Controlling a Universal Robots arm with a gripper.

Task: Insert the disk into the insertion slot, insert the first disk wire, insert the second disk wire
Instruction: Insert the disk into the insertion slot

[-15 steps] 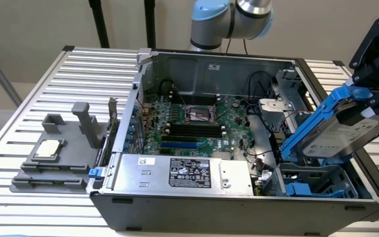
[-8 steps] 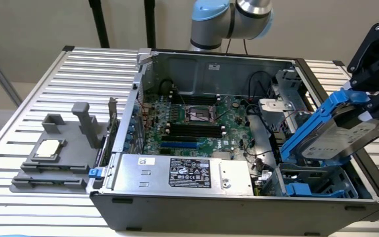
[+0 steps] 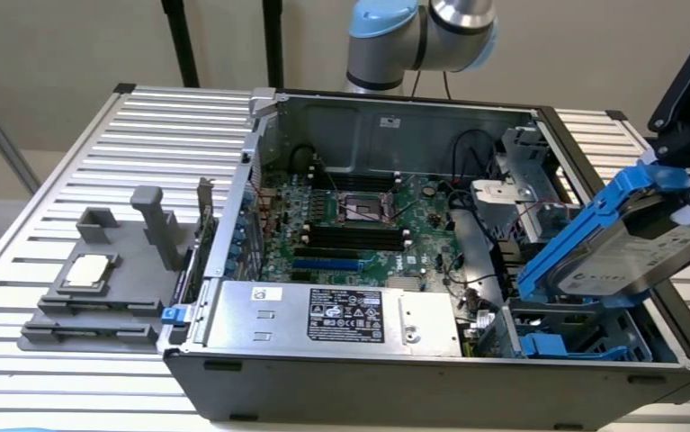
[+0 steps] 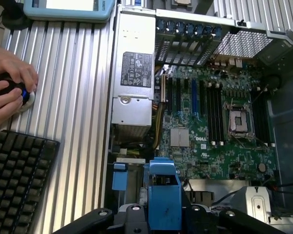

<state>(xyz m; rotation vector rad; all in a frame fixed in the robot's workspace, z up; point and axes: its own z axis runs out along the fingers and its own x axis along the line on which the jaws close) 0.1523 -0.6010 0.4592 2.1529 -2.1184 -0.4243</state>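
The disk (image 3: 632,256) is clamped by the gripper (image 3: 685,191) and held tilted. The insertion slot (image 3: 567,344) just below is not yet entered.

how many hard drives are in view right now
1: the disk in its blue carrier, held tilted by the gripper above the insertion slot at the exterior view's right. More could be hidden inside the computer case.

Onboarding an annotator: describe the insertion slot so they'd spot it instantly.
In the computer case, go to the near corner on the exterior view's right, under the tilted disk. The insertion slot is the dark bay with blue rails; the neighbouring power supply is silver.
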